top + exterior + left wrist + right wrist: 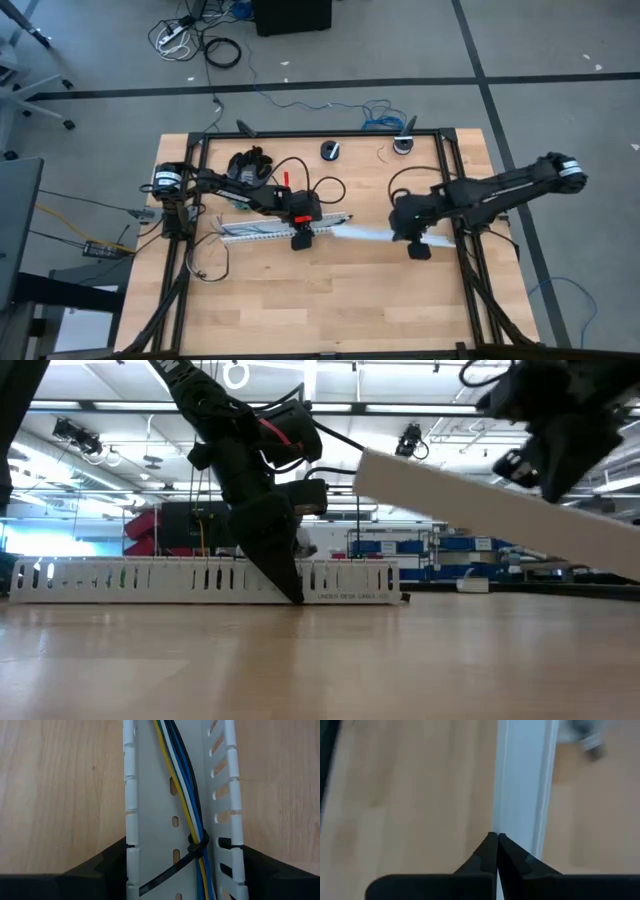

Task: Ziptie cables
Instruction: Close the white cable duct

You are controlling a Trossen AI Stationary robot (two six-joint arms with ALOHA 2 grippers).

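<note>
Thin insulated cables (yellow, white, blue and black) run along the floor of the white slotted duct, directly ahead of and between the left gripper fingers, already cinched by one black ziptie. I count about five or six wires; can't separate them cleanly where they overlap. Judgement: the bundle is light and limp, slick jacket, so it will sag and fan out anywhere it isn't tied; best held at or right beside the ziptie, where the strands are packed tight. Ziptie tail is stiff and springy, sticking out toward one finger. Left fingers stand wide, straddling the duct's two walls, touching them or just beside them; can't tell which. Right gripper has its fingertips pinched fully together on the edge of the white duct cover, a long rigid strip held tilted above the table. One duct, one cover, one ziptie, two grippers.
</note>
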